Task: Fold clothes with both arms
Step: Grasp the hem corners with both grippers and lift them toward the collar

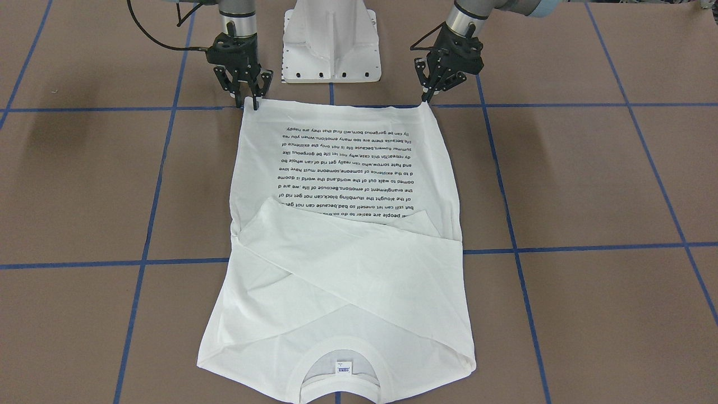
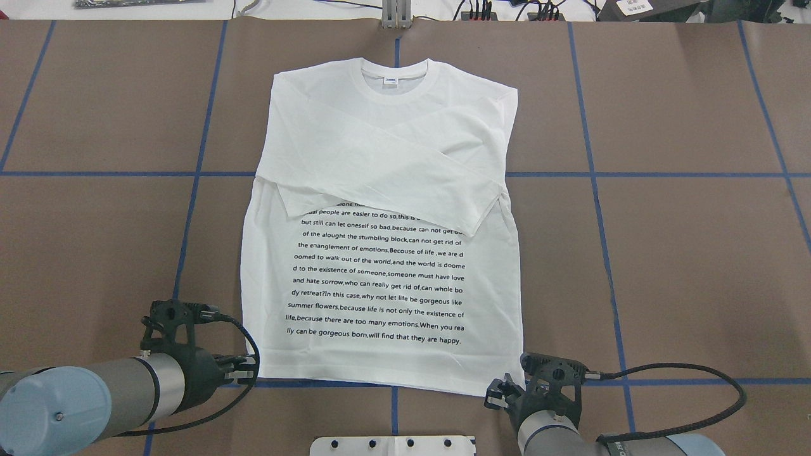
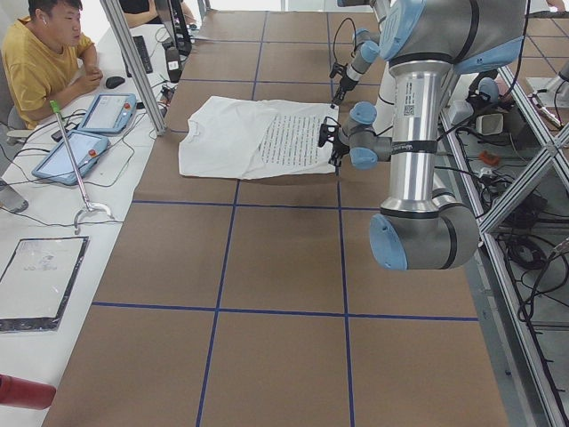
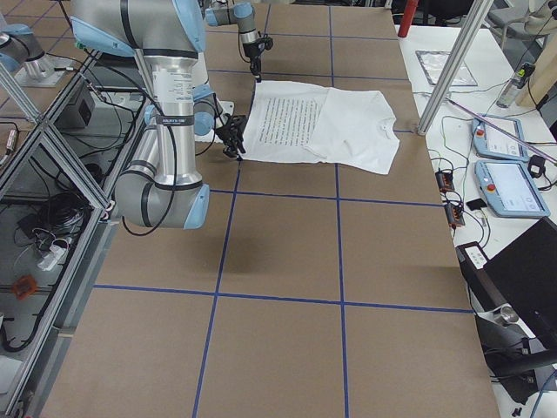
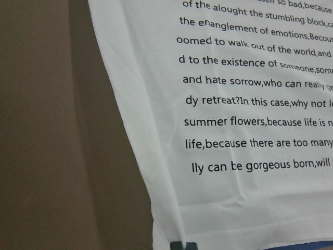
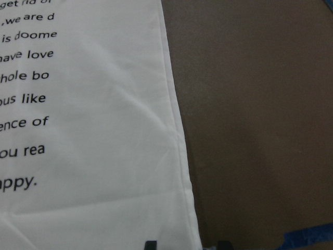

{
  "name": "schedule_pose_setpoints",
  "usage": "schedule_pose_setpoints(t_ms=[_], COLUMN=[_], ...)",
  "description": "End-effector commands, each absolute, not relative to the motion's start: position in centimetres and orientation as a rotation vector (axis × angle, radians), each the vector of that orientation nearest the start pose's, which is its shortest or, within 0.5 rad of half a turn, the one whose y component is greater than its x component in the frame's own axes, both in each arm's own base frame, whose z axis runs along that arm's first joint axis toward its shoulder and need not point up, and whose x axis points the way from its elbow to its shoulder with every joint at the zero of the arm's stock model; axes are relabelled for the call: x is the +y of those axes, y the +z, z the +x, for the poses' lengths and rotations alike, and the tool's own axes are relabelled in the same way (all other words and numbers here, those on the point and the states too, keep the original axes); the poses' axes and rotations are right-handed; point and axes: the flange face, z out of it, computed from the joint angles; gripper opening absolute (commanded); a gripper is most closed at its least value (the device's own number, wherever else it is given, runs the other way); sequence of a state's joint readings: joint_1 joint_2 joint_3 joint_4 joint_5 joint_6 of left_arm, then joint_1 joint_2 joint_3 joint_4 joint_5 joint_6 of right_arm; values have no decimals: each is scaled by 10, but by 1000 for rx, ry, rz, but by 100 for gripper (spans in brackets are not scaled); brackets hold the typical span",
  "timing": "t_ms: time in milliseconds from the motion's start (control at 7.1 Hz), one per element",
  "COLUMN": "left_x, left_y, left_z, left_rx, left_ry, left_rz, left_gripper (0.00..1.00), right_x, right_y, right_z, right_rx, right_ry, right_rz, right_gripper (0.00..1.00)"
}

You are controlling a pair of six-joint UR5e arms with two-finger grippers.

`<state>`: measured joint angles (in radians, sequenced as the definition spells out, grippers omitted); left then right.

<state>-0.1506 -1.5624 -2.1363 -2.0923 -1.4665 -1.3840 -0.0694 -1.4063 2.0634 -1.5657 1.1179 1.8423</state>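
Note:
The white T-shirt [image 2: 380,190] lies flat on the brown table, printed text up, collar [image 2: 394,79] on the side away from the robot. Both long sleeves are folded across its chest [image 1: 348,269]. My left gripper [image 1: 427,96] is at the hem corner on my left. In the left wrist view its fingertips [image 5: 183,246] are together on the cloth [image 5: 234,156], so it is shut on the hem. My right gripper [image 1: 253,101] is at the other hem corner. In the right wrist view its two tips stand apart, one on each side of the shirt's edge [image 6: 179,156], so it is open.
The white pedestal base [image 1: 331,45] stands just behind the hem, between the arms. Blue tape lines [image 2: 589,174] cross the table. On the operators' side are an aluminium post [image 3: 133,62], tablets [image 3: 71,151] and a seated person [image 3: 44,53].

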Motion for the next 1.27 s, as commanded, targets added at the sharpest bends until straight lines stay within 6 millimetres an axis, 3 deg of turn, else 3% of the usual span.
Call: schedule_pose_setpoints(t_ms=[0,141,282,422,563,704,985,1126], left_x=[-212,-212,-211,-211,-211,-210,-196,-191], left_y=[338,338,334,333,330,314,261,235], left_z=[434,433,431,430,429,419,384,355], left_rx=[1049,1049,1056,1060,1066,1098,1139,1168], left_ry=[-27,-27,-27,-27,-28,-27,30,33], left_rz=[275,275,276,277,278,283,200,201], left_gripper=[0,0,0,0,0,0,0,0], right_x=[-138,-138,-138,-139,-144,-152,-155,-149], right_y=[349,347,345,345,340,329,280,256], right_z=[-526,-526,-527,-527,-522,-500,-421,-385], right_rx=[-724,-727,-732,-729,-737,-755,-706,-687], right_ry=[338,339,340,341,350,364,341,319], right_rz=[322,321,320,323,323,314,229,203], right_gripper=[41,30,8,0,0,0,0,0])
